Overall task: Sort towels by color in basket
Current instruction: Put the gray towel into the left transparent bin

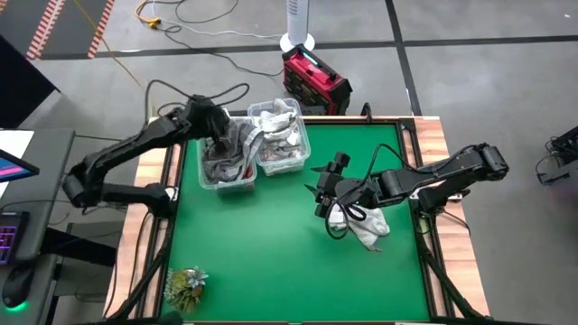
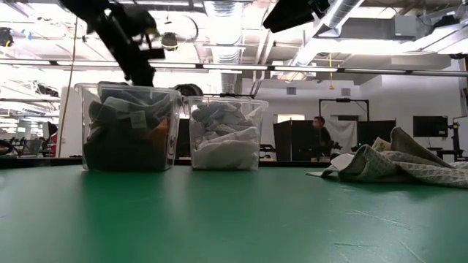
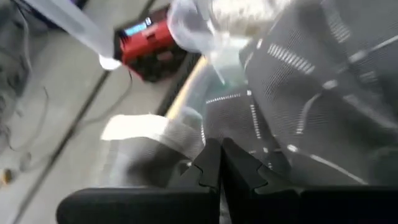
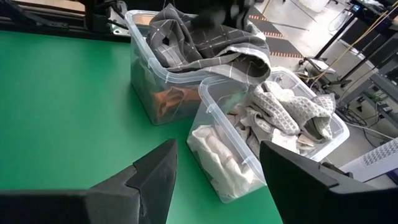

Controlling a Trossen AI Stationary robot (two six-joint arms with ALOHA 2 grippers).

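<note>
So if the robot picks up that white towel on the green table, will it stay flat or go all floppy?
Probably floppy: the white towel already lies crumpled in soft folds, so it would likely droop from a pinch. It looks thin, so probably light. Pushed, it would more likely bunch up than slide on the green table.

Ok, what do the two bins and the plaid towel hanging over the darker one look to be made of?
The two bins look like clear, glossy moulded plastic: their contents show through the walls, and the rims catch highlights. The plaid towel looks like soft woven cloth, matte grey with thin pale check lines, draping in folds over the bin's edge. The exact fibre cannot be told.
</note>
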